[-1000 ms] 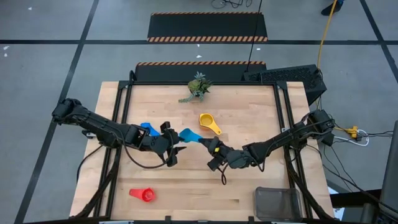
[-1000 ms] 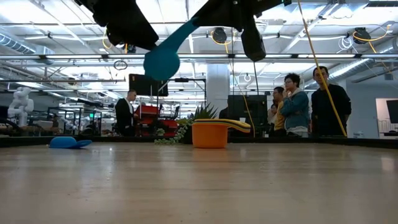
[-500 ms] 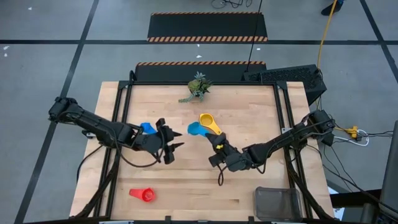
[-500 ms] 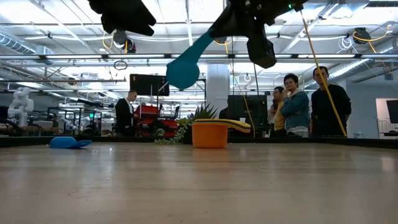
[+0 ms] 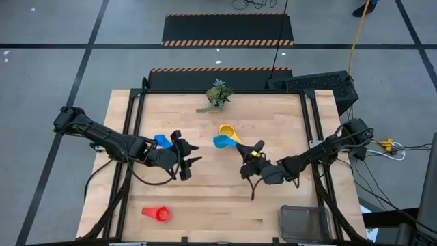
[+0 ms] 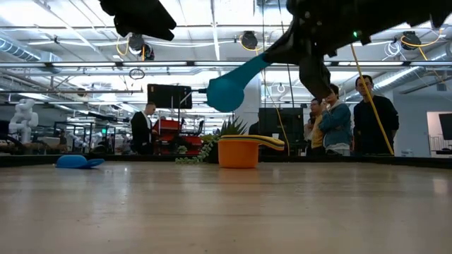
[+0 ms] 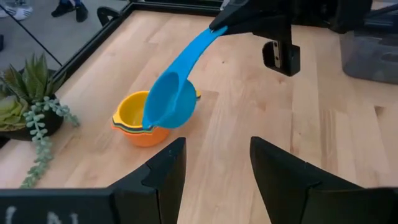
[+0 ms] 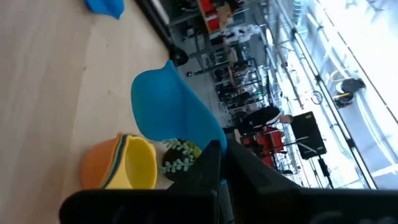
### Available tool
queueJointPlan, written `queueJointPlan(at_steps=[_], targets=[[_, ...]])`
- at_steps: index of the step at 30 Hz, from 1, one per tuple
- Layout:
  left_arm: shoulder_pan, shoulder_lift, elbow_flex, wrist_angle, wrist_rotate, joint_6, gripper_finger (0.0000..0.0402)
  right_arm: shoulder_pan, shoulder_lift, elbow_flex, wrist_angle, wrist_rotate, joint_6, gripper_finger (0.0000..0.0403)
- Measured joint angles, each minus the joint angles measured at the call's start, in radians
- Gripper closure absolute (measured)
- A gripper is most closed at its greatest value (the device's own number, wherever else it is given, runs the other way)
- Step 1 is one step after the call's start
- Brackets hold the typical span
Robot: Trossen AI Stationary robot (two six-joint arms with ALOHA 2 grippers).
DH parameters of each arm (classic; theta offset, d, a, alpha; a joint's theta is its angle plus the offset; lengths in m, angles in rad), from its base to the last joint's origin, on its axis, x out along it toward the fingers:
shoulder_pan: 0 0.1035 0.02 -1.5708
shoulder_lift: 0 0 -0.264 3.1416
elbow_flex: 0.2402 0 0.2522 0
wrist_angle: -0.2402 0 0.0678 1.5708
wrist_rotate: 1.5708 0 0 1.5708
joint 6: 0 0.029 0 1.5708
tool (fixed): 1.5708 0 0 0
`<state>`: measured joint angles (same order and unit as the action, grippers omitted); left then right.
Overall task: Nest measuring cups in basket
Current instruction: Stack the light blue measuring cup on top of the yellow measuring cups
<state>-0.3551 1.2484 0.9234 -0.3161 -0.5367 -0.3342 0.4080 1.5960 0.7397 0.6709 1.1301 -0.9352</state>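
Above the nested stack (image 5: 230, 134) of orange, green and yellow cups I have the light blue cup (image 5: 222, 141) clamped by its handle in the right gripper (image 5: 254, 152), bowl hanging just beside the stack and clear of the wood. I'd level that bowl and centre it over the yellow rim before lowering (tilted, it would likely tip the stack). Well to one side of the stack the left gripper (image 5: 189, 155) waits with its jaws apart, holding nothing, a dark blue cup (image 5: 162, 141) beside it. Farther off on the table (image 5: 287, 116) sit the basket (image 5: 304, 222), a red cup (image 5: 156, 214) and a plant sprig (image 5: 216, 95); people (image 6: 353, 116) stand behind in the room.
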Motion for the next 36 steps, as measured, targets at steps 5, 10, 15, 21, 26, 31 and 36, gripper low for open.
queueJointPlan(at_steps=[5, 10, 15, 21, 26, 31, 36], targets=[[0.0, 0.0, 0.0, 0.004, -0.017, 0.0, 0.022, -0.018, 0.0, -0.097, 0.248, -0.008, -0.157, 0.0403], [0.001, 0.0, 0.0, 0.013, -0.017, 0.0, 0.022, -0.055, 0.0, -0.132, 0.485, -0.052, -0.378, 0.0403], [0.001, 0.0, 0.0, 0.014, -0.017, 0.0, 0.022, -0.069, 0.0, -0.133, 0.507, -0.061, -0.492, 0.0403], [0.001, 0.0, 0.0, 0.015, -0.017, 0.004, 0.022, -0.079, 0.013, -0.133, 0.407, -0.056, -0.387, 0.0403], [0.001, 0.0, 0.0, 0.016, -0.017, 0.006, 0.022, -0.079, 0.044, -0.133, 0.41, -0.037, -0.349, 0.0403], [0.001, 0.0, 0.0, 0.031, -0.017, 0.014, 0.022, -0.08, 0.093, -0.133, 0.432, 0.028, -0.314, 0.0403], [0.001, 0.0, 0.0, 0.031, -0.016, 0.016, 0.022, -0.08, 0.153, -0.133, 0.542, 0.052, -0.311, 0.0403]])
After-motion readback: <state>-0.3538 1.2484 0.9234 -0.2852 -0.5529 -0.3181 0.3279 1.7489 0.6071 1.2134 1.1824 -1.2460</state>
